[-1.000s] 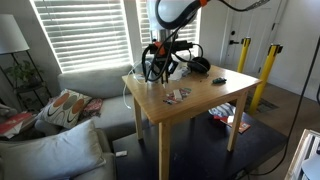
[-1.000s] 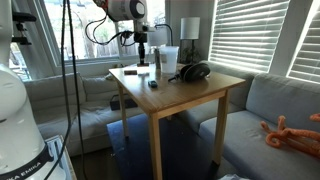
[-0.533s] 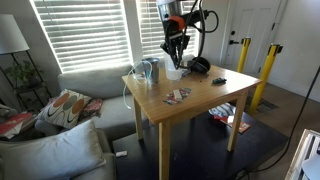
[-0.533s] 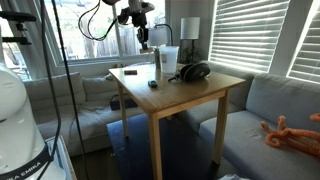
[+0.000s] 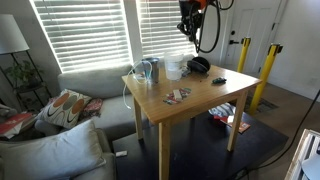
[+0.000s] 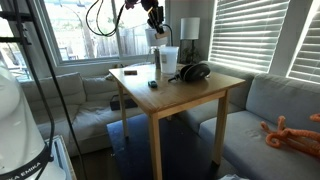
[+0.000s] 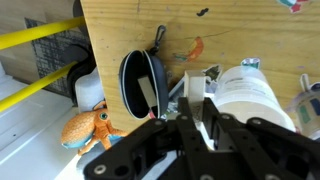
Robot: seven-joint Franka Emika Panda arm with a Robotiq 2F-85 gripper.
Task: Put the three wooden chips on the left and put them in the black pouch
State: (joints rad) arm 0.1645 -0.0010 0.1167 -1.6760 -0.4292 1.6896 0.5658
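End effector (image 5: pixel 190 27) has risen high above the pouch (image 5: pixel 198 65), its opening narrow. One chip is held in the gripper; the others lie at the pouch's 7 o'clock.

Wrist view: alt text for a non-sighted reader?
Looking down from above, the dark gripper hangs over a light wooden table bearing a black rounded pouch beside a pale plastic cup. Off the table's edge lie yellow bars and an orange octopus toy.

The table (image 5: pixel 200 108) is smooth, pale wood with a matt finish, and the black pouch (image 7: pixel 130 90) looks soft.
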